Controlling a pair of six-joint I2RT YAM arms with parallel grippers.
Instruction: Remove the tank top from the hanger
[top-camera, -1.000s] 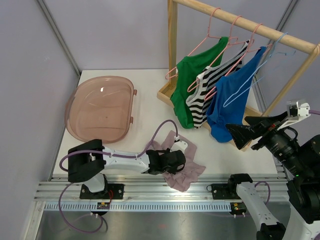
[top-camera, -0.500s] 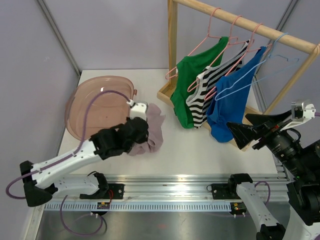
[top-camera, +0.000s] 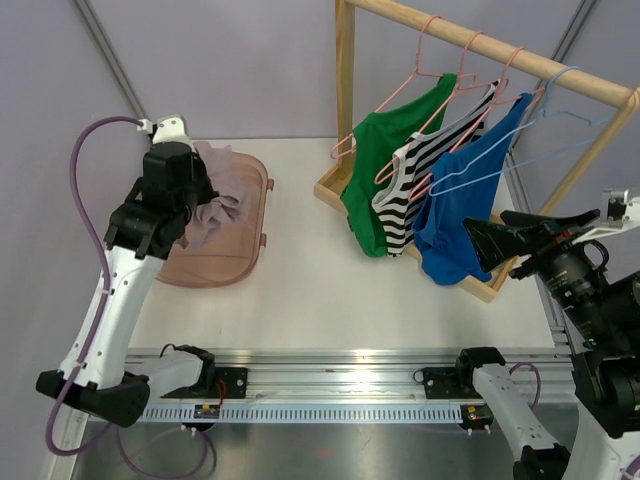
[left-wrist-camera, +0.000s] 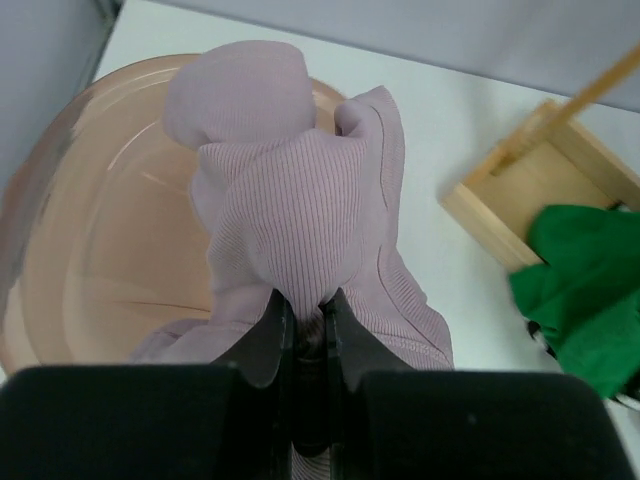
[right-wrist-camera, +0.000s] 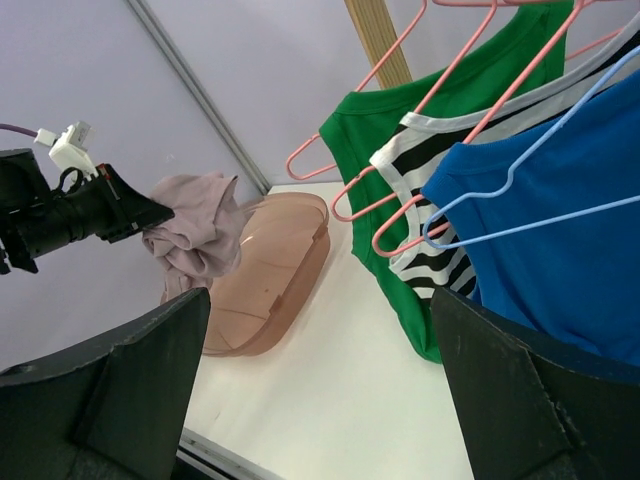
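Nearby, our right gripper (right-wrist-camera: 320, 380) stands released, fingers spread wide and empty, aimed at the blue tank top (right-wrist-camera: 560, 270) just beyond it. We judge it waits there for a later garment. Across the table (top-camera: 320, 290), our left gripper (left-wrist-camera: 305, 318) is clenched on a pinch of the mauve tank top (left-wrist-camera: 300, 200). The cloth hangs bunched from the jaws above the pink bin (left-wrist-camera: 90, 250). We take it that the top is held there so that letting go drops it inside. Farther back, the blue top, the striped tank top (right-wrist-camera: 440, 260) and the green tank top (right-wrist-camera: 400, 160) hang on wire hangers from the wooden rack (top-camera: 470, 35), whose rail keeps them within reach.
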